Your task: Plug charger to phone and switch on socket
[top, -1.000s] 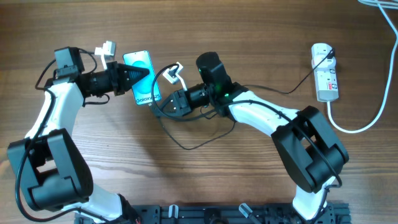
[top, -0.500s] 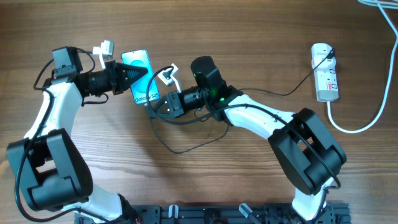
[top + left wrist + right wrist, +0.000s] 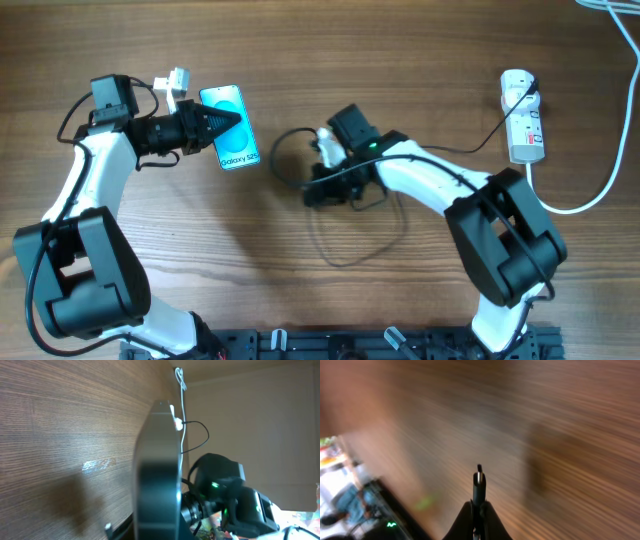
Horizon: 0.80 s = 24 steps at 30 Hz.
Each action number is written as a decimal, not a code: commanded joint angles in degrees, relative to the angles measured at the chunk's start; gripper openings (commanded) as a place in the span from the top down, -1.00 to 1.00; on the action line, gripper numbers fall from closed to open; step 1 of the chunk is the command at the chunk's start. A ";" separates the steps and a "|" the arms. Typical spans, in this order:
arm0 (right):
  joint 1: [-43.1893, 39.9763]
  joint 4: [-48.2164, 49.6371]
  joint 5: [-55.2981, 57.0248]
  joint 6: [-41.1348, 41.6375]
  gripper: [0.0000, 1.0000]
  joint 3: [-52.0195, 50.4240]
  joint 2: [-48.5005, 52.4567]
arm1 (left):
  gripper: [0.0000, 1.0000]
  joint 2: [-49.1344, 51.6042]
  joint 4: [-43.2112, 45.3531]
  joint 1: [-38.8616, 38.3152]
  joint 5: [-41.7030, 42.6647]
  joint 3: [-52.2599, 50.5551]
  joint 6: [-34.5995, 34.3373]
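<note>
The phone (image 3: 233, 132), light blue screen with "Galaxy" text, is gripped at its left edge by my left gripper (image 3: 212, 124), which is shut on it and holds it tilted above the table. In the left wrist view the phone (image 3: 158, 475) shows edge-on and dark between the jaws (image 3: 150, 532). My right gripper (image 3: 314, 193) is right of the phone and apart from it, shut on the charger plug (image 3: 478, 484), whose tip points away over blurred wood. The black charger cable (image 3: 352, 255) loops around the right arm. The white socket (image 3: 524, 118) lies at the far right.
A thick white cord (image 3: 592, 195) curves from the socket towards the right edge. The charger's black plug sits in the socket's upper end (image 3: 527, 92). The right arm (image 3: 225, 492) shows beyond the phone in the left wrist view. The arm bases stand at the front edge.
My right gripper has pulled back to the right, away from the phone's lower end, and turned downwards with the plug still in it. The cable loop shifted with it. The left arm barely moved.
</note>
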 commanded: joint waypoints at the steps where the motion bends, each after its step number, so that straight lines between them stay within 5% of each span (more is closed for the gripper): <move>1: -6.25 -9.60 13.68 -3.67 0.91 2.27 -1.66 | 0.92 -0.98 0.22 0.02 0.94 -0.22 -0.13; 10: -9.09 -21.31 37.88 -0.81 0.92 2.86 -2.05 | 0.92 -0.98 0.46 0.02 -1.88 -0.22 -0.15; 18: -6.49 -18.71 41.20 3.23 0.90 -2.86 -1.84 | 0.92 -0.98 0.46 0.02 -2.45 -0.22 -0.15; 21: -6.49 -18.88 41.16 3.06 0.60 -2.91 -1.84 | 0.92 -0.98 0.44 0.02 -2.45 -0.22 -0.15; 24: -6.49 -19.12 40.98 3.06 0.53 -3.21 -1.84 | 0.92 -0.98 0.44 0.02 -2.45 -0.22 -0.15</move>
